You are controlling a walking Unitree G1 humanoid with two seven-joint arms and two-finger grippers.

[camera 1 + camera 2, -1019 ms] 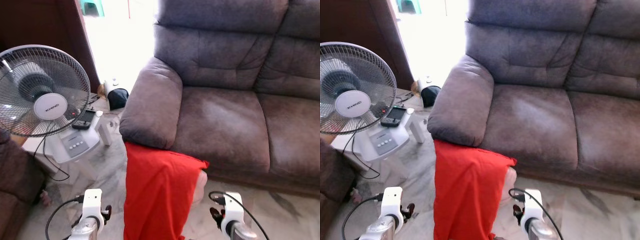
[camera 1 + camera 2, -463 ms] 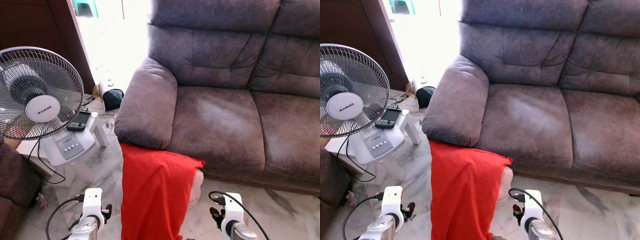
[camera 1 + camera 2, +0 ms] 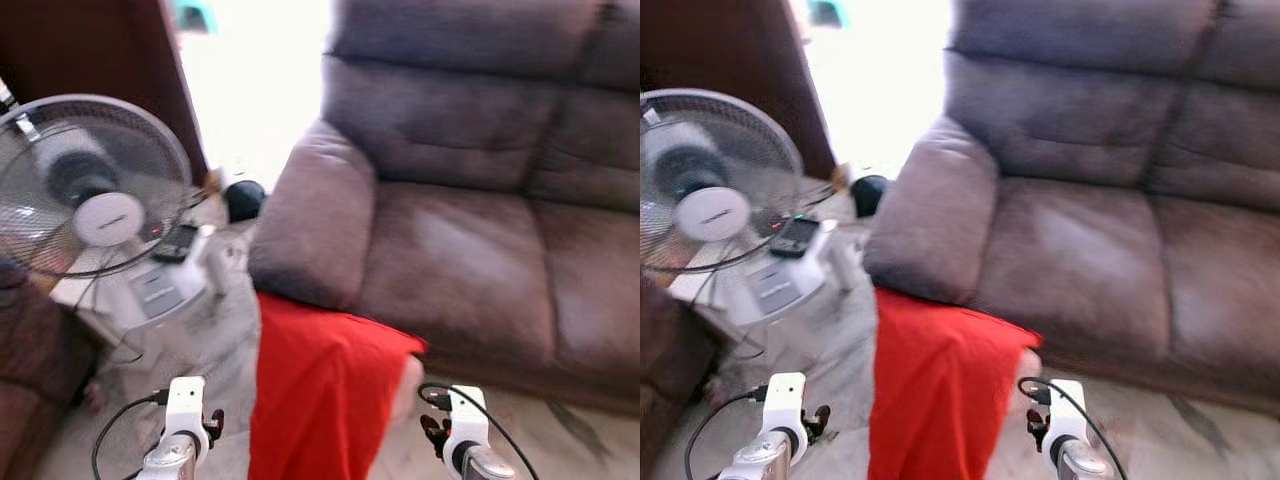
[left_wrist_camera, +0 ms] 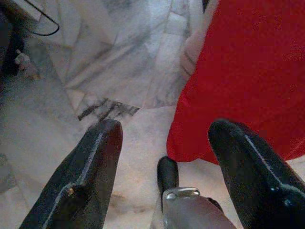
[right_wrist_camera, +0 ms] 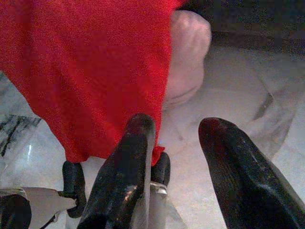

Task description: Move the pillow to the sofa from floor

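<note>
From my head cameras, the picture has gone soft with blur and the whole scene has slid a little compared with half a second ago, so I am moving, not the room. The pillow (image 3: 325, 395), in its red cover, still leans on the floor (image 3: 215, 350) against the front edge of the sofa (image 3: 470, 250), just below the armrest, with a pale corner showing on its right side. The fan (image 3: 95, 195) stands off to my left. Both my arms sit low at the bottom edge, one on each side of the pillow.

From my left wrist, the left gripper (image 4: 164, 143) has its fingers spread wide over the marble, the red cover just beside one finger, nothing held.

From my right wrist, the right gripper (image 5: 178, 143) is likewise spread apart, one finger at the hem of the red cover, the pale pillow end just ahead.

My reading: I am closing in, and the pillow is not yet grasped, so the lift onto the seat is all ahead.
</note>
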